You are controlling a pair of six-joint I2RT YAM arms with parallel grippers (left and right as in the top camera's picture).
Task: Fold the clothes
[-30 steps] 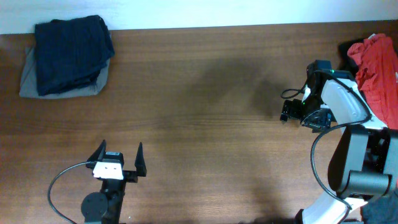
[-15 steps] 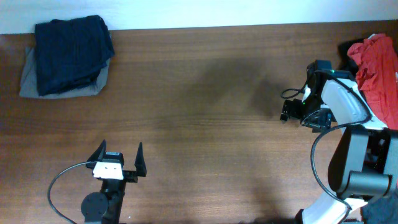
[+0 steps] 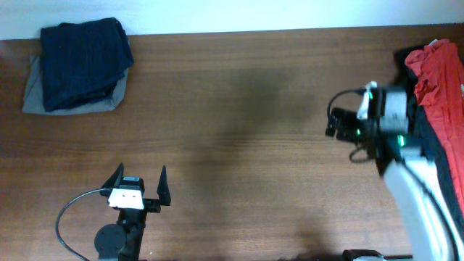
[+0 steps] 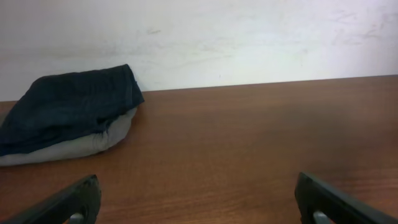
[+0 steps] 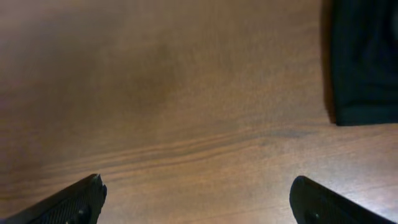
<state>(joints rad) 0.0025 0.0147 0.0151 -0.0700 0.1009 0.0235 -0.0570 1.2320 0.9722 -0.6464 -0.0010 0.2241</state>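
The clothes lie in two places. A folded dark navy garment (image 3: 81,59) (image 4: 68,106) rests on a folded grey one (image 3: 32,98) (image 4: 78,146) at the table's far left corner. At the right edge a crumpled red garment (image 3: 444,76) lies over black cloth (image 3: 399,58) (image 5: 364,62). My left gripper (image 3: 139,177) (image 4: 199,202) stands open near the front left, with only bare wood between its fingers. Just left of the red and black heap, my right gripper (image 3: 342,127) (image 5: 199,202) is open over bare table, touching no cloth.
The brown wooden table (image 3: 239,109) stretches between the two piles. A pale wall (image 4: 249,37) runs along its far edge. A black cable (image 3: 69,214) loops beside the left arm's base.
The right arm has swung: its forearm now runs down toward the lower right corner and the wrist sits slightly higher. The left arm and both piles are unchanged.
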